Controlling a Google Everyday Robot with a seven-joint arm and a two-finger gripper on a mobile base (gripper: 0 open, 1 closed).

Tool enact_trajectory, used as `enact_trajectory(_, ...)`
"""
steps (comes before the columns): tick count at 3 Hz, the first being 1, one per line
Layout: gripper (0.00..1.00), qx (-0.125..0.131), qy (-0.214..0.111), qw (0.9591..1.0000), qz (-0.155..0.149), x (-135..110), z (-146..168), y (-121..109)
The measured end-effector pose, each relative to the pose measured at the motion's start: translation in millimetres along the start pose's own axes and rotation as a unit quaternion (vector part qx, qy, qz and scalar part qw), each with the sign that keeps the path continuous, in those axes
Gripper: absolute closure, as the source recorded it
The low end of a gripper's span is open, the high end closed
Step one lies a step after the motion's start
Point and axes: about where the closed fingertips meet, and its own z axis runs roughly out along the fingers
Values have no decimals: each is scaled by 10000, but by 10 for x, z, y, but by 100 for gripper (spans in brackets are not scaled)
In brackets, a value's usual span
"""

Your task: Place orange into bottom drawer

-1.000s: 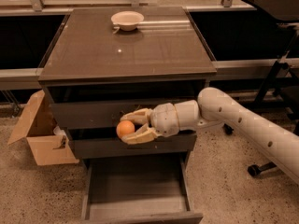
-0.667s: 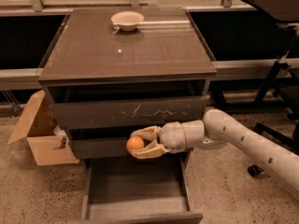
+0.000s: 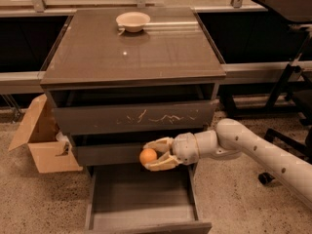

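Observation:
The orange (image 3: 147,156) is small and round, held between the two pale fingers of my gripper (image 3: 152,155). The gripper is shut on it and reaches in from the right, in front of the plain middle drawer front (image 3: 105,153). It hangs just above the back of the open bottom drawer (image 3: 139,199), which is pulled out and shows a bare grey floor and low sides.
A shallow white bowl (image 3: 133,21) sits at the back of the cabinet top (image 3: 131,52). The scratched upper drawer front (image 3: 134,117) is closed. An open cardboard box (image 3: 44,140) stands on the floor at left. A dark desk and chair base (image 3: 287,130) stand at right.
My gripper has carried the orange downward and to the right, from in front of the upper drawers to just above the open bottom drawer.

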Motion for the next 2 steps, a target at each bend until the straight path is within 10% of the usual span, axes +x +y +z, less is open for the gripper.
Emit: enact_trajectory(2, 100, -72, 635, 9960, 622, 1224, -287, -17)
